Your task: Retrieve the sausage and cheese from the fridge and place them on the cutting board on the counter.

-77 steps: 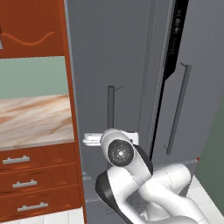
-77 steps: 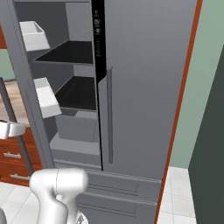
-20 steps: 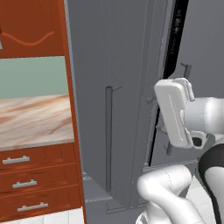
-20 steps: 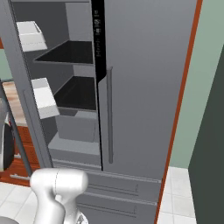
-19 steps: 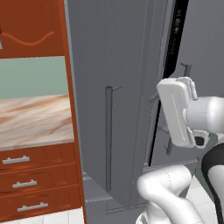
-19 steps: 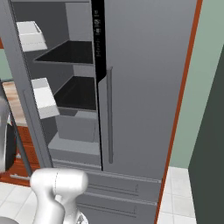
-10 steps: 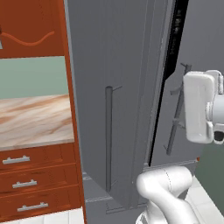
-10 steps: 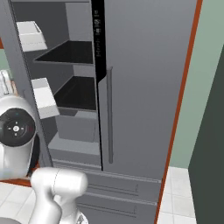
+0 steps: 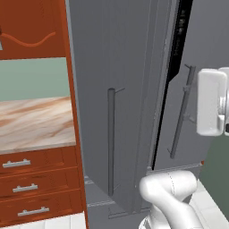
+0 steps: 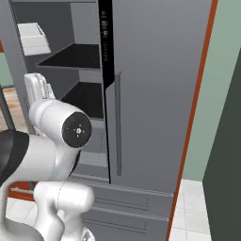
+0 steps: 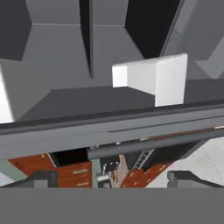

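Fridge (image 10: 155,94): one that I count, tall and grey; its left door (image 9: 112,103) is swung open towards my left camera and the right door is closed. I see it straight ahead of the base, with the counter off to its left.
Handles: I count two long vertical bars in the left base view, one on the open door (image 9: 111,143) and one on the closed door (image 9: 181,118); the right base view gives me the closed door's bar (image 10: 117,124).
Shelves: I make out two dark shelves (image 10: 70,56) in the open compartment, one above the other. I can't see sausage or cheese on them from here.
Bins: I count one white bin (image 10: 34,38) at upper left in the right base view; the hand view shows two white bins (image 11: 153,78) hanging on the inside of the door.
Control strip: one black panel (image 10: 106,42) running down the edge of the closed door.
Counter (image 9: 33,123): one stretch of beige-and-brown marbled top, left of the fridge.
Drawers: three red-brown fronts (image 9: 36,183) under the counter, each with one silver handle.
Gripper (image 11: 112,179): one; in the hand view I see its two dark tips spread wide apart with nothing between them, over the edge of the open door.
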You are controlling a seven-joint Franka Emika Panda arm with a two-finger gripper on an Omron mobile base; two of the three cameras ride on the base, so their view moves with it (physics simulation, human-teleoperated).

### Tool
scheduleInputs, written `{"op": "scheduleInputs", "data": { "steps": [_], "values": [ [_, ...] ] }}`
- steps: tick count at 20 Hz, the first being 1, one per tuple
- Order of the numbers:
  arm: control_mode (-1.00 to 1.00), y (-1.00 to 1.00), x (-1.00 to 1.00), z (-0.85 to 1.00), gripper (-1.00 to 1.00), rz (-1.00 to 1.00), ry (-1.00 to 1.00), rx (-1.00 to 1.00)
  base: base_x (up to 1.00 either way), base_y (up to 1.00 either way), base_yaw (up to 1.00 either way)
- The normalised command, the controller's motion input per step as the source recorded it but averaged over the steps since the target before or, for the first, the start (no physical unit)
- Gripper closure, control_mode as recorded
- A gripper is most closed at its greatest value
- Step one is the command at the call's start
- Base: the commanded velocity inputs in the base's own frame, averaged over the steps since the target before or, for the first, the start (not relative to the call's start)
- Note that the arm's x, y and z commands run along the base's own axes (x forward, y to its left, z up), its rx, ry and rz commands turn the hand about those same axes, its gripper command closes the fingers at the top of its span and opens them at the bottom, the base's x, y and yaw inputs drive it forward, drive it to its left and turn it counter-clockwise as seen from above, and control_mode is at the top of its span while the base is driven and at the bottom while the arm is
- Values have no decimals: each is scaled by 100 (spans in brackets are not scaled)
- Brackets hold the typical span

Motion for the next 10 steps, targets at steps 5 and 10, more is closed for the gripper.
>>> {"op": "scheduleInputs", "data": {
  "steps": [5,10],
  "values": [
    [-100,-21,40,0,-100,22,-1,3,0,0,0],
    [-100,-2,44,-3,-100,22,-8,0,0,0,0]
  ]
}}
